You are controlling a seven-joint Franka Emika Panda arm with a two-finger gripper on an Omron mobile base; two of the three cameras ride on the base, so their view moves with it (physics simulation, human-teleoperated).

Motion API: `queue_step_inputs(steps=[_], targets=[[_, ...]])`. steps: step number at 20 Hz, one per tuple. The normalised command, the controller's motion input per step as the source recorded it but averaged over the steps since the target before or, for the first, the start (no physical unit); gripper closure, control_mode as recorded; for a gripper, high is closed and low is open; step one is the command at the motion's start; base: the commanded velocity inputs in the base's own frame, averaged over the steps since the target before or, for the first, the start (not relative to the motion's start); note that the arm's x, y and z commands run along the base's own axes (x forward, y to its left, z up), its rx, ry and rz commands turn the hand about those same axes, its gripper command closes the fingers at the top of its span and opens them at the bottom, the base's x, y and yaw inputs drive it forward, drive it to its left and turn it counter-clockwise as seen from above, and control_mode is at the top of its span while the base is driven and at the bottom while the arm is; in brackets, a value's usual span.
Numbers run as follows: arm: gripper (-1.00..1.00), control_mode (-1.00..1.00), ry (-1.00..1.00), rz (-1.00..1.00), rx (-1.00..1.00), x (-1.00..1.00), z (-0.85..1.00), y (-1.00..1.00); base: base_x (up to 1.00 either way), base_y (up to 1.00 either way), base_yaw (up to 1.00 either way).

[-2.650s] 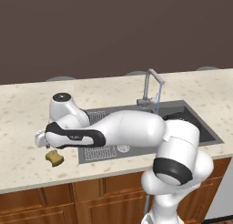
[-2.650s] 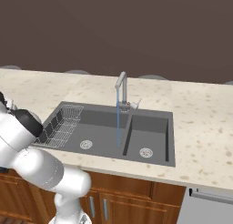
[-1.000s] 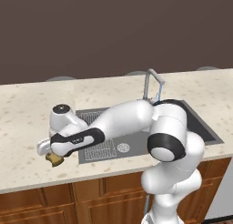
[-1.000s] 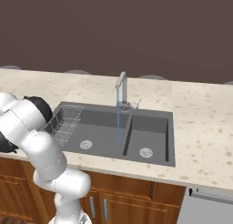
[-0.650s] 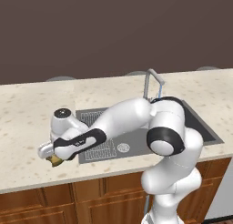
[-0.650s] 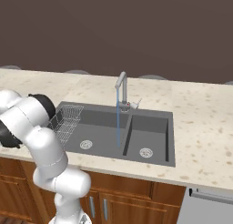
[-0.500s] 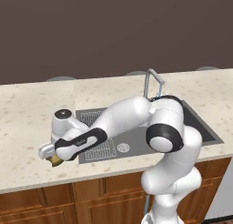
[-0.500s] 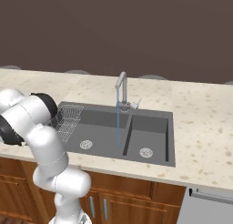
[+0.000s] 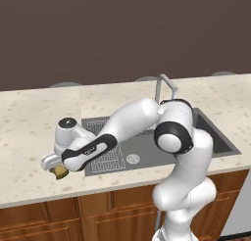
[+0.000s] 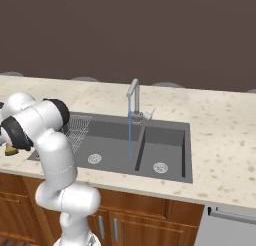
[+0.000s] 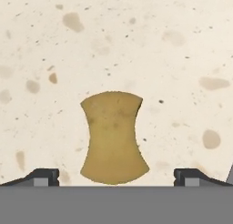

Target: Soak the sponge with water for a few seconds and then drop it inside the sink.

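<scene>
The sponge (image 11: pixel 113 137), a mustard-yellow block with pinched sides, lies flat on the speckled counter left of the sink (image 9: pixel 215 138). My gripper (image 11: pixel 116 177) hangs directly over it and is open, one dark fingertip (image 11: pixel 43 176) on each side, well apart from the sponge's edges. From the left base view the hand (image 9: pixel 53 159) sits low on the sponge (image 9: pixel 61 172), and the right base view catches the sponge (image 10: pixel 11 150) beside the arm. Water (image 10: pixel 130 135) runs in a thin blue stream from the grey faucet (image 10: pixel 134 95) into the sink (image 10: pixel 165 140).
A wire drainboard (image 10: pixel 76 127) fills the sink's left section, between the sponge and the basins. My arm's elbow (image 9: pixel 172 132) arches over the sink. The counter's front edge (image 9: pixel 44 196) runs just in front of the sponge.
The hand has come down from above the counter onto the sponge, and the arm's elbow has risen higher over the sink. In the last half second it barely moves.
</scene>
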Motion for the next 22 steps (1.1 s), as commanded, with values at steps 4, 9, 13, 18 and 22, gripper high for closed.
queue_step_inputs(steps=[4, 9, 13, 18, 22], targets=[[-1.00, -1.00, 0.00, 0.00, -0.01, 0.00, 0.00, 0.27, 0.00, 0.00, 0.00], [-1.00, -1.00, 0.00, 0.00, -0.01, 0.00, 0.00, 0.21, 0.00, 0.00, 0.00], [-1.00, -1.00, 0.00, 0.00, -0.03, 0.00, 0.00, 0.04, 0.00, 0.00, 0.00], [-1.00, -1.00, 0.00, 0.00, -0.02, 0.00, 0.00, 0.00, 0.00, 0.00, 0.00], [-1.00, -1.00, 0.00, 0.00, 0.00, 0.00, -0.01, -0.07, 0.00, 0.00, 0.00]])
